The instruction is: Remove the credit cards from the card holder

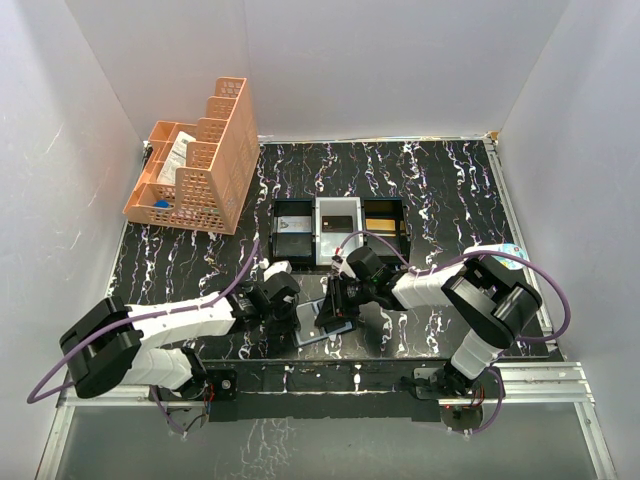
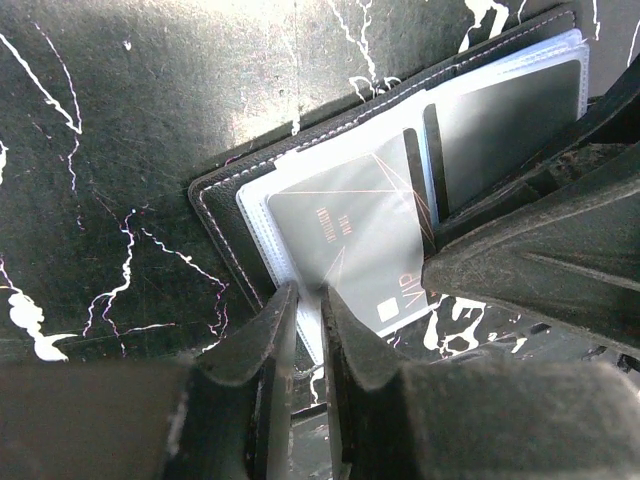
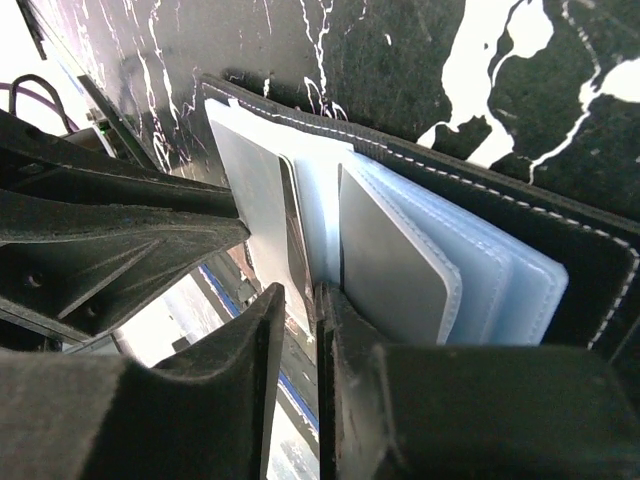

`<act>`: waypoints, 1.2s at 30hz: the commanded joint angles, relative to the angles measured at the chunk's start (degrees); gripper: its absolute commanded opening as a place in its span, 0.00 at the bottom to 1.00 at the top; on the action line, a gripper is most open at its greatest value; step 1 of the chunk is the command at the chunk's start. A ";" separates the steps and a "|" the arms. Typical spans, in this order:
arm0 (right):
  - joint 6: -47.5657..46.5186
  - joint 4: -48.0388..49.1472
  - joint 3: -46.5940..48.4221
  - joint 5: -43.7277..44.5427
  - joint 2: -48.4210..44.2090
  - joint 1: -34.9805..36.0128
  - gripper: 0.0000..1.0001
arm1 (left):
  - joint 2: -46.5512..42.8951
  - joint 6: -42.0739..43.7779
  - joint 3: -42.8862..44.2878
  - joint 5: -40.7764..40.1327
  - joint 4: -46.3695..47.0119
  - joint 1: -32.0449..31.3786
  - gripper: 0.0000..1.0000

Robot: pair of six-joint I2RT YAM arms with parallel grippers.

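Left gripper (image 2: 305, 298) nearly closed, pinching the clear sleeve edge over VIP card (image 2: 350, 240). Right gripper (image 3: 312, 295) equally narrow on a sleeve leaf. Card holder (image 1: 322, 328) lies open, 6 o'clock of tray (image 1: 340, 200). Risk: pulling drags sleeve, holder lifts, card never slides out.

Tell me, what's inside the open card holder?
Clear plastic sleeves holding dark cards, one marked VIP. The left gripper and right gripper pinch sleeve edges; stacked sleeves hide any cards underneath.

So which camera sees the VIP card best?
Left wrist: the VIP card fills the middle, letters readable, in a clear sleeve inside the holder. Right wrist shows grey cards without print; the top view shows only a tiny holder.
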 commanded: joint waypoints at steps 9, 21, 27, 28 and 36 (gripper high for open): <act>-0.87 1.52 0.52 2.05 -4.76 -0.02 0.00 | 2.23 -0.04 -0.90 -0.22 -3.80 -0.38 0.13; -3.73 -1.33 -1.79 0.11 -8.13 -3.97 0.00 | 1.39 0.44 -1.84 0.05 -3.08 -0.38 0.14; -4.80 -3.06 -1.92 0.54 -8.80 -5.13 0.00 | 1.60 0.57 -1.74 0.23 -2.55 -0.38 0.14; -5.15 -3.60 -1.88 1.02 -8.81 -5.34 0.00 | 1.62 0.71 -1.73 0.23 -2.51 -0.38 0.14; -7.15 -4.28 -2.89 -0.48 -8.93 -7.93 0.00 | 1.05 0.71 -1.82 0.06 -2.64 -0.40 0.14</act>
